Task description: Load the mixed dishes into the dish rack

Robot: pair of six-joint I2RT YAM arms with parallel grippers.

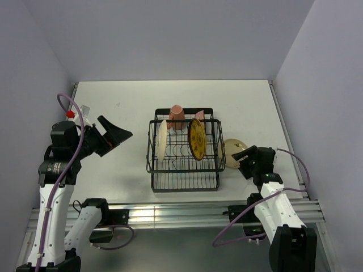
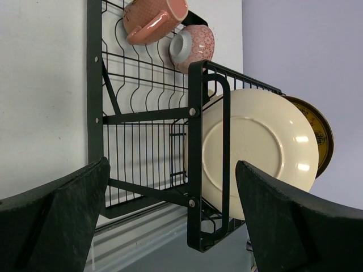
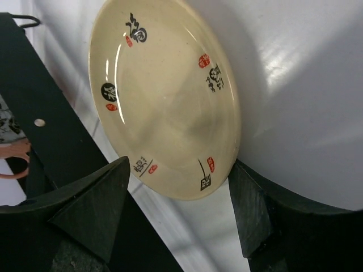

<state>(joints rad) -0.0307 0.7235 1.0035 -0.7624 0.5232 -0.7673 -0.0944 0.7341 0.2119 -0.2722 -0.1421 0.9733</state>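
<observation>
- Lying flat on the table just right of the dish rack, the printed cream plate offers you only a thin glazed rim. A shallow bite could let it skid out.
- Your right gripper has its jaws spread either side of the plate's near rim, pinching nothing. If you close off-centre, you may shove the plate into the rack's side.
- Once lifted, the plate could swing in the hold and knock the yellow patterned plate, which stands in the slots nearest it.
- The other cream plate, the pink mug and the speckled bowl already sit in the rack, so jolting the wire could tip them.
- Your left gripper hangs with jaws spread and empty, well apart on the rack's left.
</observation>
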